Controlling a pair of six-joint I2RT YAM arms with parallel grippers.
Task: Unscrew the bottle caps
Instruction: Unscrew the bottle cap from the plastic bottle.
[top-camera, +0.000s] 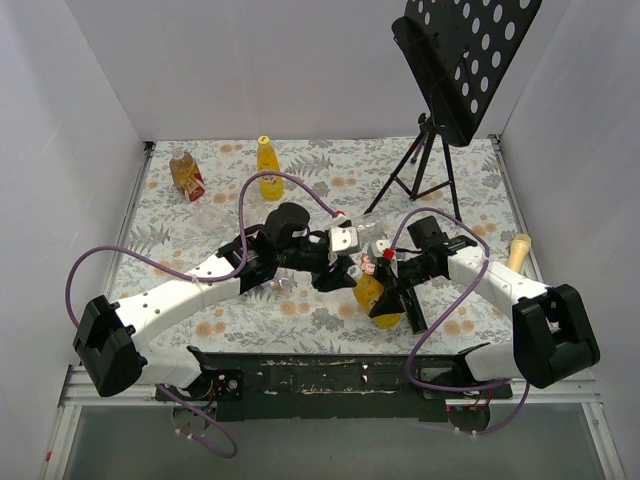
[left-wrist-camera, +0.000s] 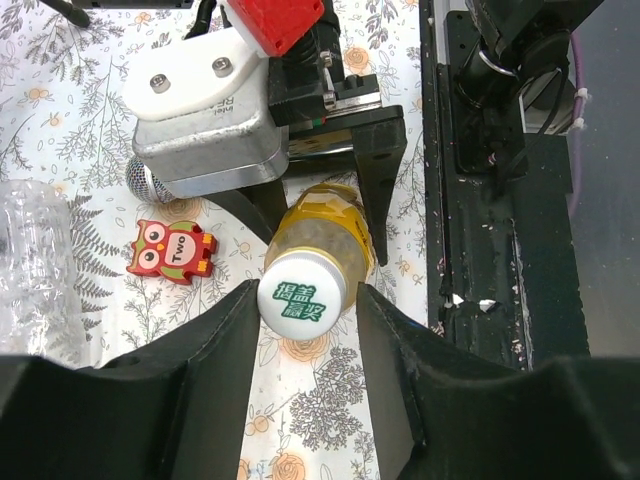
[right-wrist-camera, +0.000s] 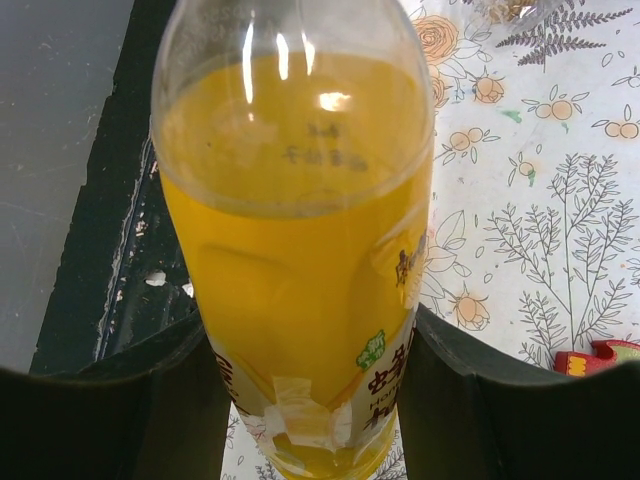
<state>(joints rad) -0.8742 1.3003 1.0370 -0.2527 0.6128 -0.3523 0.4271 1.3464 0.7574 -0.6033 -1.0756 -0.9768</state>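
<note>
A tall yellow juice bottle (top-camera: 378, 305) stands tilted near the table's front edge. My right gripper (right-wrist-camera: 310, 400) is shut on its body, with a finger (right-wrist-camera: 180, 410) pressed on each side. The bottle's white cap (left-wrist-camera: 300, 290), printed with green characters, sits between my left gripper's (left-wrist-camera: 305, 300) fingertips. The left finger (left-wrist-camera: 225, 330) touches the cap. A narrow gap shows at the right finger (left-wrist-camera: 385, 330), so the jaws are open close around it. In the top view the cap can be seen beside the left gripper (top-camera: 348, 272).
A second yellow bottle (top-camera: 268, 168), a brown red-labelled bottle (top-camera: 186, 172) and a clear bottle (top-camera: 215, 212) are at the back left. A black music stand (top-camera: 460, 60) rises at the back right. A microphone (top-camera: 518, 250) lies right. A red owl toy (left-wrist-camera: 172, 250) lies near the held bottle.
</note>
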